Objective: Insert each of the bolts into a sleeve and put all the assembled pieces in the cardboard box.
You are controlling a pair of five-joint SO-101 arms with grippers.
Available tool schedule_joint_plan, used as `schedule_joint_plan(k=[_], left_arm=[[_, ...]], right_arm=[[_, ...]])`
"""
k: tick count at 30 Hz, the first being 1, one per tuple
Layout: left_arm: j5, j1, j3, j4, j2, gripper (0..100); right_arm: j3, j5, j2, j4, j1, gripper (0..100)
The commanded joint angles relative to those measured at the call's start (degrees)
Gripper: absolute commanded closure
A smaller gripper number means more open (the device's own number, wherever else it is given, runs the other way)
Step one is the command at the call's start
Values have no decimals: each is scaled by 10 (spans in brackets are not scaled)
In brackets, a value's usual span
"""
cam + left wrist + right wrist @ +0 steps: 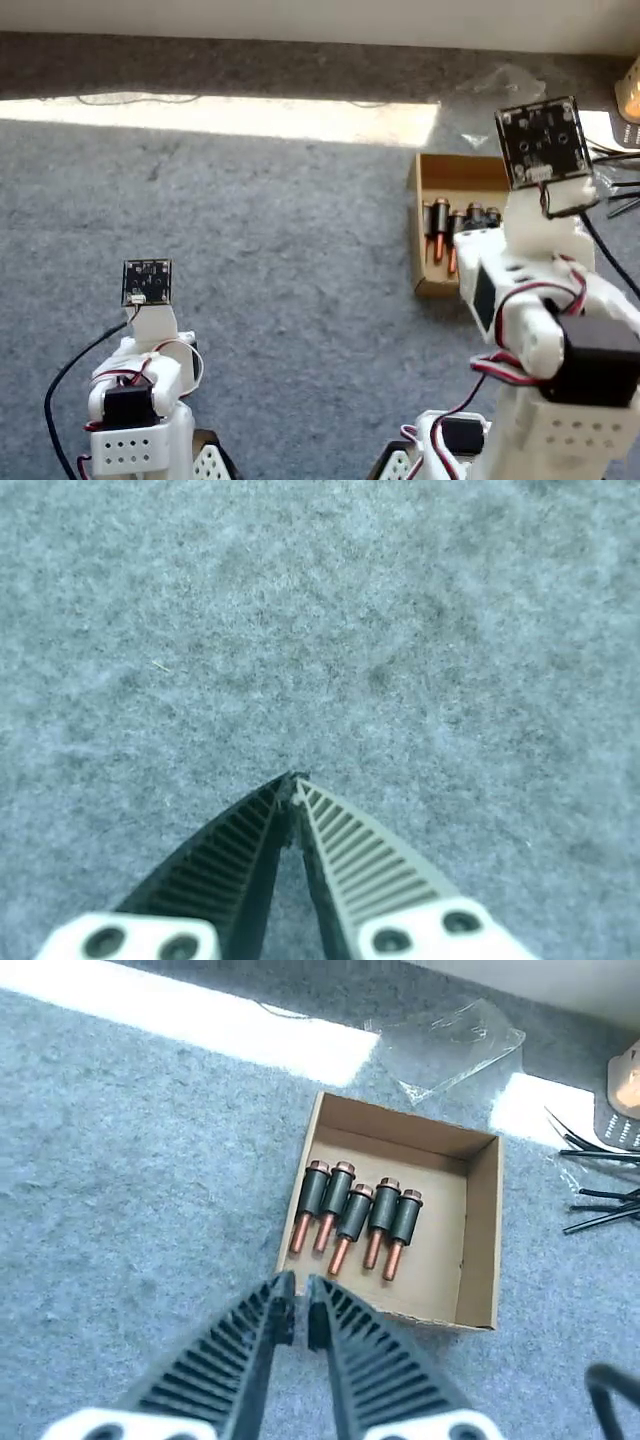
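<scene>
**Five bolted sleeves boxed; both grippers empty**

The five assembled pieces [355, 1215], copper bolts pushed through dark sleeves, lie side by side in a row on the floor of the cardboard box [484, 1230]. Their heads all point the same way, probably because they were set down one beside the next. The task looks finished or close to it.

The right gripper [300, 1282] hangs over the grey carpet [300, 600] just short of the box. Its fingers are drawn almost together and grasp nothing.

The left gripper [296, 780] sits well apart from the box, clenched tip to tip on nothing, seemingly parked.
</scene>
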Motion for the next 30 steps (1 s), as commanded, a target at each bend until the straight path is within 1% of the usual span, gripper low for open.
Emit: schedule_joint_plan(k=[1, 9, 19, 22, 26, 30], left_arm=[[0, -6, 13, 5, -2, 994], [0, -6, 13, 5, -2, 994], [0, -6, 13, 5, -2, 994], [0, -6, 13, 5, -2, 994], [0, -6, 13, 5, -2, 994], [0, -6, 13, 5, -2, 994]], right_arm=[[88, 3, -88, -47, -4, 993], [363, 4, -298, -176, -4, 993], [611, 4, -463, -253, -4, 993], [661, 4, -513, -270, -4, 993], [693, 7, -579, -275, -4, 993], [700, 7, -589, -275, -5, 993]])
